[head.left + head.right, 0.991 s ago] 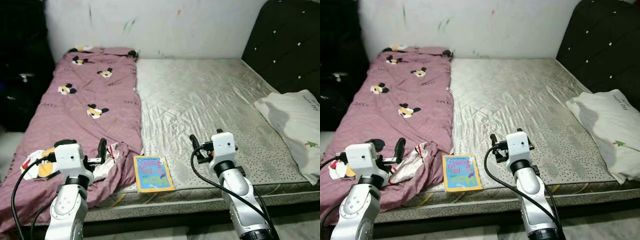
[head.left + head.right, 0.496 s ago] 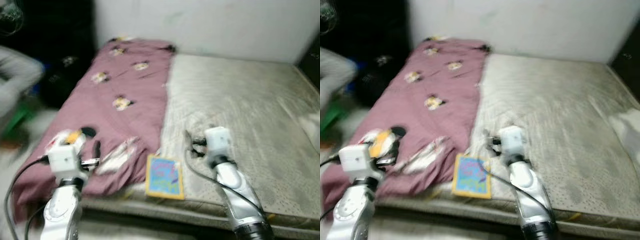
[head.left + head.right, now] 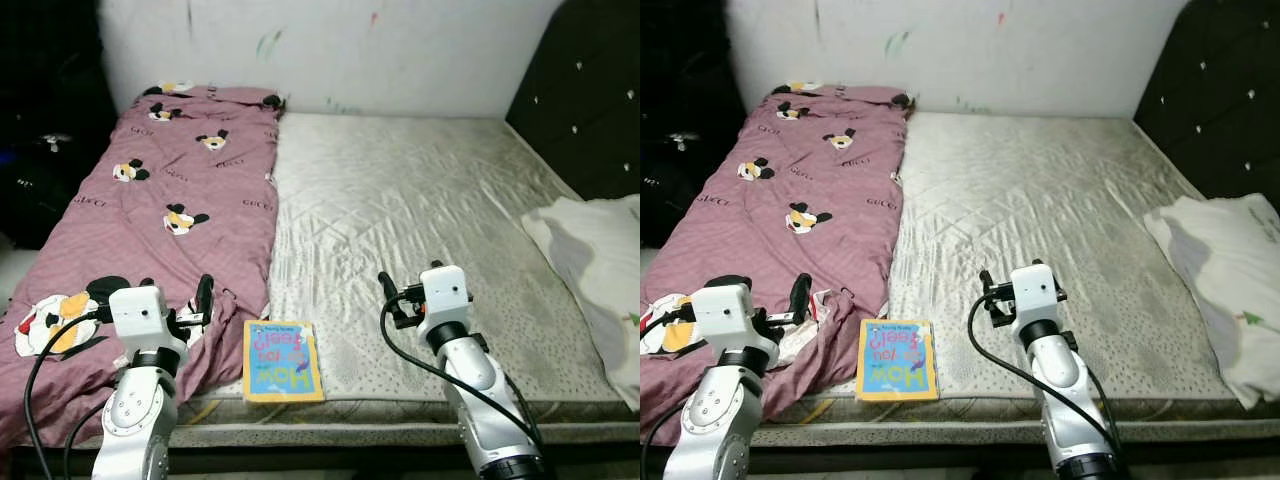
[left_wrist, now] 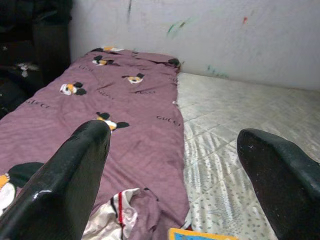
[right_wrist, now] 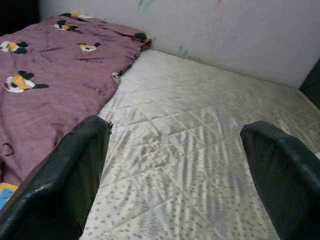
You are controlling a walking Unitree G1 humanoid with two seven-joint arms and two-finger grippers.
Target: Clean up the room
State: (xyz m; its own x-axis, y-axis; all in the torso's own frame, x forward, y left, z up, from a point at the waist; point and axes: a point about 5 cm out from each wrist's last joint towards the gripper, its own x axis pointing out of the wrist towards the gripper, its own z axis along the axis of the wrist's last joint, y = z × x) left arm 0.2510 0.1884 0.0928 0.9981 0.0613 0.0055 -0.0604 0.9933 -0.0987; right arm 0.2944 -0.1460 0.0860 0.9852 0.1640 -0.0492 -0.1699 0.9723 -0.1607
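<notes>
a bare grey quilted mattress (image 3: 420, 210) fills the bed, with a mauve blanket (image 3: 150, 220) printed with cartoon mice laid along its left side, reaching back to the paint-flecked white wall (image 3: 330, 50). the near end of the blanket is rumpled, and a turned-back patch of white lining shows there in the left wrist view. a thin children's book (image 3: 282, 360) with a blue and yellow cover lies flat on the mattress at the front edge, just beside the blanket's bunched corner. a white pillow (image 3: 600, 270) rests on the right side of the mattress, below the dark tufted headboard (image 3: 585, 90). dark clutter sits in shadow off the left side of the bed. the left gripper (image 4: 175, 175) hovers over the blanket's near end with its jaws spread wide and nothing between them, the book's yellow edge just showing below. the right gripper (image 5: 175, 175) is held above the bare mattress to the right of the book, apart from it, its jaws likewise spread wide and empty, pointing toward the wall.
</notes>
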